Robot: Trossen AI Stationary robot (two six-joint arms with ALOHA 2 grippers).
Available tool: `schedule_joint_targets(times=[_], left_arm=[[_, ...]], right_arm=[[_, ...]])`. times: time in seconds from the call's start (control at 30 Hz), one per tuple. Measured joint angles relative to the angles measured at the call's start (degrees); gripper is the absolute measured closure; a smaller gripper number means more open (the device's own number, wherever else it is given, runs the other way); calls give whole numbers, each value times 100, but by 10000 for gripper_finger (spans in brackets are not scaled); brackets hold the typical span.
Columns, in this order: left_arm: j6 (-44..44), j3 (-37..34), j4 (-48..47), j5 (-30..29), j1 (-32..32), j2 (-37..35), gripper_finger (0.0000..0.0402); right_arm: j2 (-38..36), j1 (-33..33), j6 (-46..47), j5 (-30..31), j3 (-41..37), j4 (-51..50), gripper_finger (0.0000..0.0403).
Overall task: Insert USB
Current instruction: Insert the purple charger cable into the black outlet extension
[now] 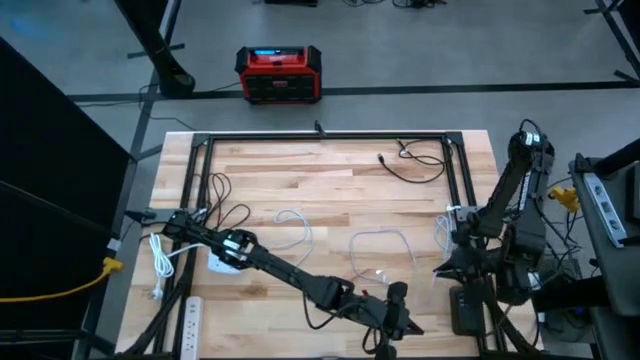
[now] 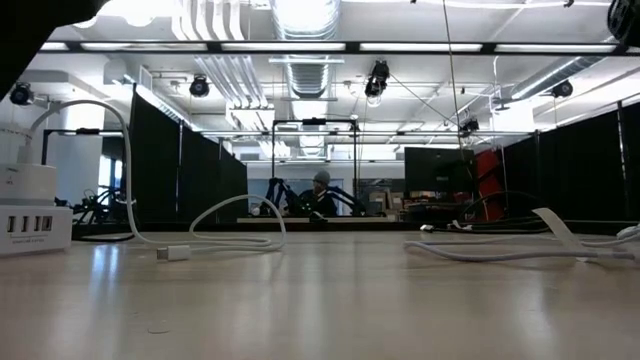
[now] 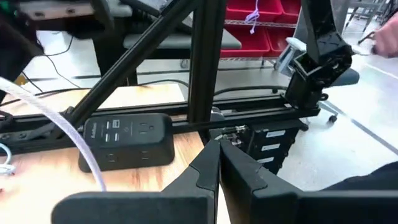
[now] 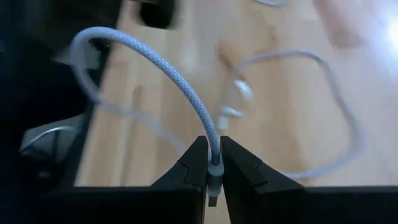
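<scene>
Only the right wrist view shows the right gripper point(image 4: 212, 163) clamped on the plug end of a braided white cable point(image 4: 180, 81), above the wood table point(image 4: 292, 112). The left wrist view alone shows the left gripper point(image 3: 219, 163) closed and empty, facing a black power strip point(image 3: 127, 140) whose label reads Anker. The low view shows a white USB charger point(image 2: 35, 222) at the table's left.

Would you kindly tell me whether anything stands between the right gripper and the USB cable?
Nothing visible does: the right gripper is shut on the white braided cable, just behind its plug. The left gripper waits shut and empty, facing the black charging hub by the table's frame rail.
</scene>
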Motion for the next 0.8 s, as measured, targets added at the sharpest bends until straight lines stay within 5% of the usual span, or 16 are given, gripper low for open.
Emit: schedule_joint_targets(times=[0.17,0.33,0.63,0.8], left_arm=[[0,0,-642,-243,-43,-71,402],[-2,15,-1146,-711,-142,-126,402],[-9,20,-1266,-791,-160,-126,402],[-13,20,-1260,-851,-160,-126,402]], right_arm=[[168,-542,-1100,-1236,2,1315,386],[777,-696,-992,-2511,4,1874,386],[2356,-792,-394,-4702,492,1261,386],[2871,-943,-853,-5280,1271,401,386]])
